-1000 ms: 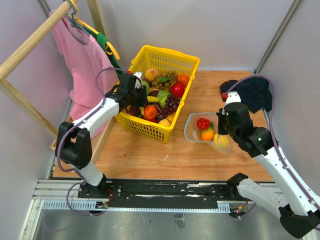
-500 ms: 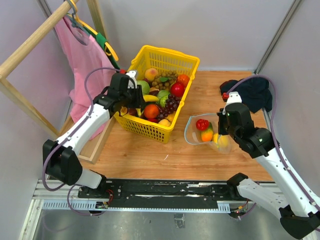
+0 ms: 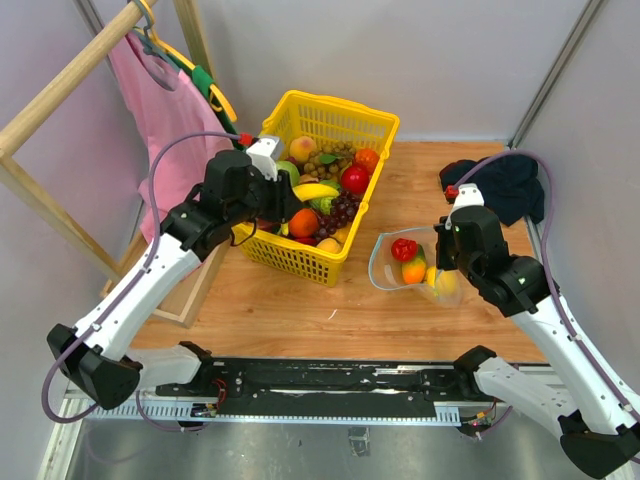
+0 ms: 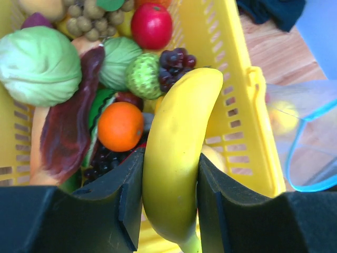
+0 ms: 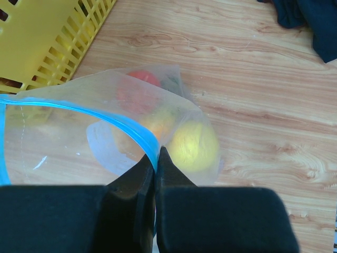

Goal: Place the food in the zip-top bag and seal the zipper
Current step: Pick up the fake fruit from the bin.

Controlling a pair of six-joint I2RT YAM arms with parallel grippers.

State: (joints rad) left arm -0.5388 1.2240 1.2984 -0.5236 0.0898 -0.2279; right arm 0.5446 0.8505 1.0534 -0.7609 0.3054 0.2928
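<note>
**Banana held above the basket, bag mouth presented for it**
The banana [image 4: 179, 147] is clamped in the left hand [image 4: 171, 203] over the yellow basket [image 4: 237, 79]. The right hand [image 5: 156, 174], pressed together, pinches the zipper [image 5: 121, 124] edge. The zip-top bag [image 5: 63, 142] is thereby propped open on the worktop [image 5: 263, 105], a lemon [image 5: 194, 145] already inside.

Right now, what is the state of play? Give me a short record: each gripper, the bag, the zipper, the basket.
left gripper: shut on banana, held over basket
right gripper: shut on bag at its rim
bag contents: red piece, orange piece, lemon
zipper: unsealed, mouth open
basket: holds many fruits and vegetables
</note>
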